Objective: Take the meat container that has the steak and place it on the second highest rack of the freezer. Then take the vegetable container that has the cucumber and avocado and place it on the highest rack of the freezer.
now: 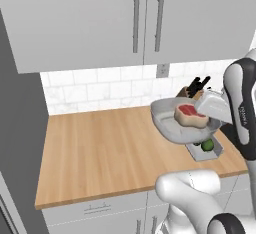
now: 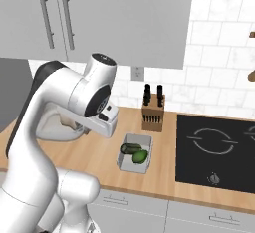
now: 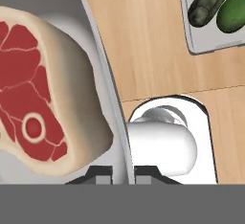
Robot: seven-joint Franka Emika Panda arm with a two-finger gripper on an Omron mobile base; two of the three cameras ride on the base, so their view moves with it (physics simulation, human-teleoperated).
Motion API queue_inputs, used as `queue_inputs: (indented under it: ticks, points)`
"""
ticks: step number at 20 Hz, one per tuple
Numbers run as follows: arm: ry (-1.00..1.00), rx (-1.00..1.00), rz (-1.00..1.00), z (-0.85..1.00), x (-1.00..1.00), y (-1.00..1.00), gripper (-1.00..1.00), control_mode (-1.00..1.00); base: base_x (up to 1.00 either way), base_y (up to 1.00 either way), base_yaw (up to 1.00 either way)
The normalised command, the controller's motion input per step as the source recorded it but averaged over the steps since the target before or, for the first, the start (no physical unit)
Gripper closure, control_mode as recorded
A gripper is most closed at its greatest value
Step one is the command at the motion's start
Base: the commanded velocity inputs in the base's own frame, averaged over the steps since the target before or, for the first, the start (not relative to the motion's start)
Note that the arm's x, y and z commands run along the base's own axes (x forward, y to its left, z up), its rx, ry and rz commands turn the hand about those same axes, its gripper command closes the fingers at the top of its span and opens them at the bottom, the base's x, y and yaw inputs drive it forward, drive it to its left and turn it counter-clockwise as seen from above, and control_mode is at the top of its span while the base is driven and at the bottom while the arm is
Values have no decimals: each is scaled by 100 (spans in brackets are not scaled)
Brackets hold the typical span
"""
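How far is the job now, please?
Nothing is placed yet. In hand: the pincer is shut on the rim of the dish, lifted above the counter with the steak inside. Left: put the dish in the freezer, then take the tray with its vegetables.

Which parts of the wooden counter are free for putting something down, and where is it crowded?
Free: the wide counter stretch from the grey cabinet side to the lifted meat container, and a narrow strip between the vegetable container and the cooktop. Crowded: around the knife block and the vegetable container.
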Motion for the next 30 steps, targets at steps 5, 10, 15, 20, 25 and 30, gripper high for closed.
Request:
queue_inputs:
  ticks: [5, 10, 15, 20, 25, 30]
  points:
    - [0, 0, 0, 0, 0, 0, 100, -100, 0, 0, 0]
    - [0, 0, 0, 0, -6, 0, 100, 100, -17, 0, 0]
    - [0, 0, 0, 0, 0, 0, 100, 100, -100, -7, 0]
    - [0, 0, 0, 0, 0, 0, 100, 100, -100, -37, 1]
    - [0, 0, 0, 0, 0, 0, 100, 100, -71, 0, 64]
    - [0, 0, 0, 0, 0, 0, 100, 100, -30, 26, 92]
